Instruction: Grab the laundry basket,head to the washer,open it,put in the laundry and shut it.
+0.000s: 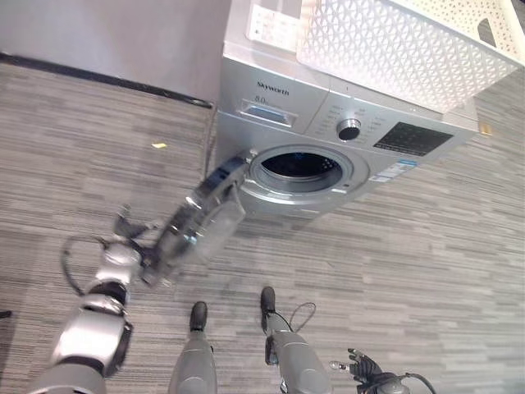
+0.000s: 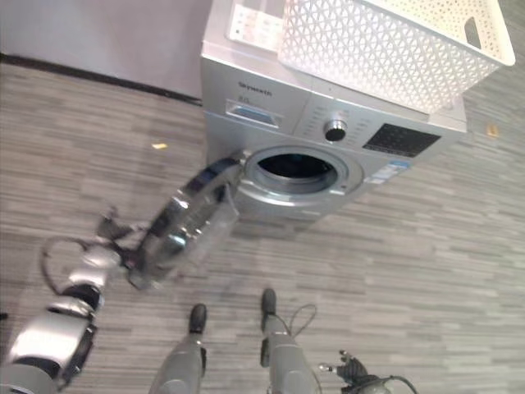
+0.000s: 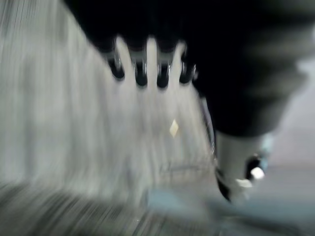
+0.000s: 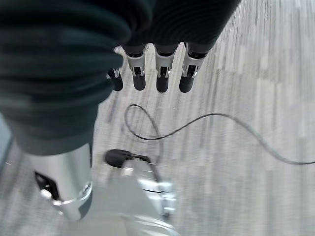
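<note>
A: Fingers [image 4: 162,73] on the right hand [image 1: 367,368] hang straight and loose over the floor [image 1: 426,246], holding nothing. On the left hand [image 1: 123,256], by the free edge of the door [image 1: 199,222], they're spread, not curled on it; the left wrist view shows them [image 3: 140,69] in a row, smeared.

B: So which step is this?

A: Shutting, I'd say. The washer [image 1: 328,123] stands against the wall with its round door swung wide and the drum mouth [image 1: 299,167] showing dark and clear.

B: And the laundry?

A: The white basket [image 1: 402,45] sits on top of the washer, well apart from both hands. I can't see inside it.

B: Next move?

A: Probably swing the door shut, leaving the basket on top. The door hangs beside the opening, so an arm could catch it.
</note>
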Tool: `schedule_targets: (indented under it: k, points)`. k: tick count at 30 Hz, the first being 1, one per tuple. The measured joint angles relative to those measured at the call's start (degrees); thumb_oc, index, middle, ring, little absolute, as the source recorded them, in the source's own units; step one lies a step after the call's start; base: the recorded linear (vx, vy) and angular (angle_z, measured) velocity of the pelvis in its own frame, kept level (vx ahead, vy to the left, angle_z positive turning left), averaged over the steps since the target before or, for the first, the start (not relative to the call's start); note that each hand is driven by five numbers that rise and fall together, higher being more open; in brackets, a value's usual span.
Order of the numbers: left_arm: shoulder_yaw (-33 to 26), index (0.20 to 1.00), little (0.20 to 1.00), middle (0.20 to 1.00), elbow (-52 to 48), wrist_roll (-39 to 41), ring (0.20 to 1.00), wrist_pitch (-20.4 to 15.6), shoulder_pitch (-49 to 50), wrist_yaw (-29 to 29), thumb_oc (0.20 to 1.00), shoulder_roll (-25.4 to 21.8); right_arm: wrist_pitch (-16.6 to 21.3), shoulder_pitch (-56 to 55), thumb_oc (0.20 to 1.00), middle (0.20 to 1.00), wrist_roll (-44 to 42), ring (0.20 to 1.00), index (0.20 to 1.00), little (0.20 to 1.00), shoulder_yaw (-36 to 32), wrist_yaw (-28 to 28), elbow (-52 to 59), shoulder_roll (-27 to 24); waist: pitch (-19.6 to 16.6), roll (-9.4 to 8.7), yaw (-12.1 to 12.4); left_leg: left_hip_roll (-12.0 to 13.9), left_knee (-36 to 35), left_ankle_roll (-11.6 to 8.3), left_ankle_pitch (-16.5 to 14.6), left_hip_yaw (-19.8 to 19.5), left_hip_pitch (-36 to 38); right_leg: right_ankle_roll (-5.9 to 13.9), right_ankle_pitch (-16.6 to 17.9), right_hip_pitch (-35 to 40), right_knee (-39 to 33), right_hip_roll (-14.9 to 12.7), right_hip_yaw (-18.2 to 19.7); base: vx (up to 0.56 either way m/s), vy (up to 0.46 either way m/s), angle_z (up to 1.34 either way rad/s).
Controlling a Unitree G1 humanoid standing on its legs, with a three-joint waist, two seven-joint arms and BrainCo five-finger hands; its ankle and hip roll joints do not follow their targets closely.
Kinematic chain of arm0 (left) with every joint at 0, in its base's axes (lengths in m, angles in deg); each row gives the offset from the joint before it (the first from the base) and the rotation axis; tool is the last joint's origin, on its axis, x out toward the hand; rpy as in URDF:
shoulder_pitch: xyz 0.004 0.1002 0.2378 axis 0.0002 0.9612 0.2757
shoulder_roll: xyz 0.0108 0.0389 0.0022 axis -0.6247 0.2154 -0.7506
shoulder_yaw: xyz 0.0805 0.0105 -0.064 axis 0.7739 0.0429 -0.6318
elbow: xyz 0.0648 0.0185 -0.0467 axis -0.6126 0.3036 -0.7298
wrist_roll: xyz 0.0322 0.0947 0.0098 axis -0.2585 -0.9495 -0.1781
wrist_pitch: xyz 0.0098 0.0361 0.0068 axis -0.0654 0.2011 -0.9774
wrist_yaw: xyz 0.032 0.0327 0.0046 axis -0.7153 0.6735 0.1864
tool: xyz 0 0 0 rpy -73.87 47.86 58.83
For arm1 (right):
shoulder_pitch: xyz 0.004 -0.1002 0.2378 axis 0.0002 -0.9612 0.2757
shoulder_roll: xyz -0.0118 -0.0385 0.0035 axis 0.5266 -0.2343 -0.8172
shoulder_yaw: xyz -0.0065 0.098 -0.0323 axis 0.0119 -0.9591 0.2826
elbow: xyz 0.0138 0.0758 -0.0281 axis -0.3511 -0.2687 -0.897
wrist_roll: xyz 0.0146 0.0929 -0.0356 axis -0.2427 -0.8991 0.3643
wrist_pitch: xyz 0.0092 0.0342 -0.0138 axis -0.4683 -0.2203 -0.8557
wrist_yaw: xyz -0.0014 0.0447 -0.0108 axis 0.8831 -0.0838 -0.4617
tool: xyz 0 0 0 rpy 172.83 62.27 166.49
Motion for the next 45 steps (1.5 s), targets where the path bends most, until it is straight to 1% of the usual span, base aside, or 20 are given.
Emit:
schedule_targets:
  k: [4,6,8,9,10,11,12,13,16,17,18,21,27,28,30,33,36,39,41,45]
  points:
    - [15.0,1.0,1.0,1.0,-13.3,0.2,1.0,0.0,10.5,-5.1,1.0,8.9,-1.1,2.7,1.0,1.0,0.0,1.0,1.0,1.0,-3.1,-1.3,-0.7,-2.1,-0.9,5.93,-0.3,1.1,-1.6,-0.94,0.8,-0.7,1.9,-0.66,-0.5,1.7,-0.1,1.2,-1.5,0.01,-0.129,0.09]
    - [20.9,1.0,1.0,1.0,-17.6,0.1,1.0,0.7,10.9,-7.7,1.0,12.5,-1.3,4.5,1.0,1.0,-0.1,1.0,1.0,1.0,-2.9,-1.9,0.2,-2.3,-1.2,7.55,-0.5,1.9,-2.0,-1.24,1.0,-1.3,2.8,-0.86,-1.0,2.6,-0.1,1.7,-1.8,0.01,-0.181,0.09]
    - [27.5,1.0,1.0,1.0,-23.0,-0.5,1.0,1.0,5.8,-10.3,1.0,13.5,-0.6,5.0,1.0,1.0,-0.2,1.0,1.0,1.0,-1.6,-2.5,2.4,-2.0,-2.0,8.91,-1.8,3.0,-3.0,-2.17,1.6,-1.8,3.6,-1.61,-1.2,3.2,-0.1,3.1,-2.6,0.02,-0.125,0.08]
    - [28.3,1.0,1.0,1.0,-22.3,-0.8,1.0,1.0,2.9,-10.6,1.0,14.8,-0.6,5.0,1.0,1.0,-0.2,1.0,1.0,1.0,-1.2,-2.5,2.3,-2.0,-2.2,9.31,-2.0,3.4,-3.4,-2.36,1.7,-1.7,4.1,-1.84,-1.5,3.4,-0.1,3.4,-2.6,-0.01,-0.12,-0.01]
    - [29.1,1.0,1.0,1.0,-18.5,-2.2,1.0,1.5,-4.0,-10.7,1.0,17.3,-0.9,5.6,1.0,1.0,-0.2,1.0,1.0,1.0,0.3,-2.6,1.6,-2.1,-2.8,10.25,-3.5,4.1,-3.7,-2.57,1.8,-1.6,4.6,-1.92,-1.7,3.7,-0.1,3.9,-2.6,-0.02,-0.089,-0.14]
    - [28.6,1.0,1.0,1.0,-17.1,-2.7,1.0,1.6,-6.4,-10.9,1.0,17.6,-1.0,5.5,1.0,1.0,-0.2,1.0,1.0,1.0,0.4,-2.6,1.5,-2.2,-3.0,10.68,-4.0,4.0,-3.9,-2.57,1.8,-1.5,4.7,-2.02,-1.6,3.6,-0.1,4.1,-2.5,-0.02,-0.06,-0.17]
    - [27.4,1.0,1.0,1.0,-16.0,-2.6,1.0,1.7,-10.2,-10.1,1.0,19.4,-1.0,4.9,1.0,1.0,-0.4,1.0,1.0,1.0,1.1,-2.6,1.8,-2.7,-3.4,11.28,-5.9,4.6,-3.7,-2.46,1.6,-1.3,4.2,-2.29,-1.8,3.1,-0.1,4.5,-2.1,0.01,-0.022,-0.1]
    - [26.8,1.0,1.0,1.0,-14.6,-2.6,1.0,1.7,-12.3,-9.9,1.0,20.0,-1.0,4.6,1.0,1.0,-1.0,1.0,1.0,1.0,1.6,-2.6,1.8,-3.1,-3.7,11.76,-6.7,4.6,-3.8,-2.54,1.7,-1.4,3.5,-2.31,-1.8,2.5,-0.1,4.6,-2.2,0.04,0.007,-0.23]
    - [25.5,1.0,1.0,1.0,-9.7,-2.5,1.0,1.9,-22.1,-7.8,1.0,21.3,-1.1,4.0,1.0,1.0,-1.3,1.0,1.0,1.0,3.0,-2.7,3.3,-4.7,-4.0,12.0,-9.8,4.6,-4.2,-2.23,1.5,2.6,4.3,-2.2,-0.9,0.5,-0.1,5.4,2.2,0.08,-0.006,-0.59]
    - [23.9,1.0,1.0,1.0,-9.0,-2.5,1.0,1.7,-23.2,-7.5,1.0,21.5,-0.8,4.0,1.0,1.0,-1.3,1.0,1.0,1.0,3.1,-2.7,3.6,-5.2,-4.1,12.11,-10.1,4.6,-4.9,-2.13,1.4,3.9,4.8,-2.11,-0.8,0.1,-0.2,5.4,3.3,0.08,-0.009,-1.21]
    - [18.8,1.0,1.0,1.0,-7.6,-2.0,1.0,0.3,-22.3,-6.6,1.0,21.6,-0.8,3.9,1.0,1.0,-1.1,1.0,1.0,1.0,2.7,-3.0,3.3,-7.3,-4.4,13.16,-11.4,4.7,-6.5,-1.94,1.3,7.4,6.2,-1.95,0.1,-0.5,-0.1,5.2,4.1,0.08,-0.019,-0.96]
    - [18.3,1.0,1.0,1.0,-5.2,-1.9,1.0,0.0,-17.9,-5.9,1.0,21.1,-2.2,0.2,1.0,1.0,-0.5,1.0,1.0,1.0,1.9,-3.6,1.2,-8.2,-4.8,14.37,-11.9,5.3,-6.5,-1.95,1.0,7.7,7.1,-2.39,-0.3,0.3,-0.1,5.8,4.0,0.06,-0.031,-0.24]
    - [17.1,1.0,1.0,1.0,5.4,-4.1,1.0,2.6,-11.4,-5.8,1.0,16.6,-2.2,-0.7,1.0,1.0,0.1,1.0,1.0,1.0,0.8,-3.5,-0.1,-8.0,-4.3,15.18,-10.9,5.7,-6.5,-2.22,1.2,6.3,7.7,-2.88,-0.5,1.1,-0.1,6.0,3.3,0.03,0.0,0.1]
    - [14.6,1.0,1.0,1.0,5.1,-4.6,1.0,2.6,-10.0,-5.8,1.0,14.6,-2.1,0.5,1.0,1.0,0.0,1.0,1.0,1.0,0.8,-3.5,0.2,-7.6,-4.2,15.51,-10.1,5.5,-6.5,-2.03,1.1,6.1,7.7,-2.98,-0.6,1.2,-0.1,5.8,3.2,0.04,0.008,0.08]
    - [13.9,1.0,1.0,1.0,4.1,-4.6,1.0,2.6,-9.1,-5.6,1.0,13.1,-2.1,1.3,1.0,1.0,0.0,1.0,1.0,1.0,0.8,-3.4,0.1,-7.1,-4.2,15.84,-9.4,5.4,-6.5,-2.01,1.1,5.5,7.7,-2.97,-0.6,1.5,-0.1,5.6,2.5,0.04,-0.002,0.14]
    - [12.0,1.0,1.0,1.0,0.5,-4.2,1.0,2.1,-4.8,-5.8,1.0,12.2,-2.2,2.0,1.0,1.0,0.0,1.0,1.0,1.0,0.2,-3.4,0.4,-6.3,-4.3,15.99,-8.6,5.5,-6.5,-1.96,1.0,4.6,8.7,-2.82,-0.8,3.0,-0.1,5.5,1.4,0.08,-0.028,0.17]
    - [10.3,1.0,1.0,1.0,-3.3,-4.4,1.0,1.5,3.6,-6.6,1.0,12.1,-2.2,0.9,1.0,1.0,0.0,1.0,1.0,1.0,-1.9,-3.5,0.1,-5.6,-4.5,16.31,-7.5,6.0,-6.5,-2.11,0.8,3.2,12.6,-3.11,-2.2,7.9,-0.4,5.7,0.0,0.06,-0.017,0.23]
    - [9.0,1.0,1.0,1.0,-0.8,-4.9,1.0,1.9,8.8,-7.7,1.0,11.7,-2.2,0.7,1.0,1.0,0.0,1.0,1.0,1.0,-2.3,-3.6,0.1,-5.4,-5.6,16.63,-5.1,5.9,-6.5,-2.09,0.3,2.2,13.7,-3.12,-3.1,9.4,-0.5,5.4,-1.2,0.06,-0.015,0.23]
    - [3.9,1.0,1.0,1.0,4.0,-6.1,1.0,1.9,12.3,-8.0,1.0,11.6,-2.3,1.1,1.0,1.0,0.1,1.0,1.0,1.0,-3.1,-3.6,0.0,-4.6,-6.2,16.36,-4.1,6.0,-6.5,-2.01,0.1,1.4,15.8,-3.0,-3.5,12.0,-0.3,5.3,-2.1,0.09,-0.011,0.23]
    - [-1.6,1.0,1.0,1.0,13.0,-9.9,1.0,2.0,18.5,-8.5,1.0,9.9,-2.3,-0.3,1.0,1.0,0.0,1.0,1.0,1.0,-3.2,-3.1,0.2,-3.4,-11.4,15.74,-2.9,6.1,-6.5,-1.76,-0.8,0.3,17.7,-2.94,-4.7,14.6,-0.6,5.2,-3.0,0.05,0.009,0.11]
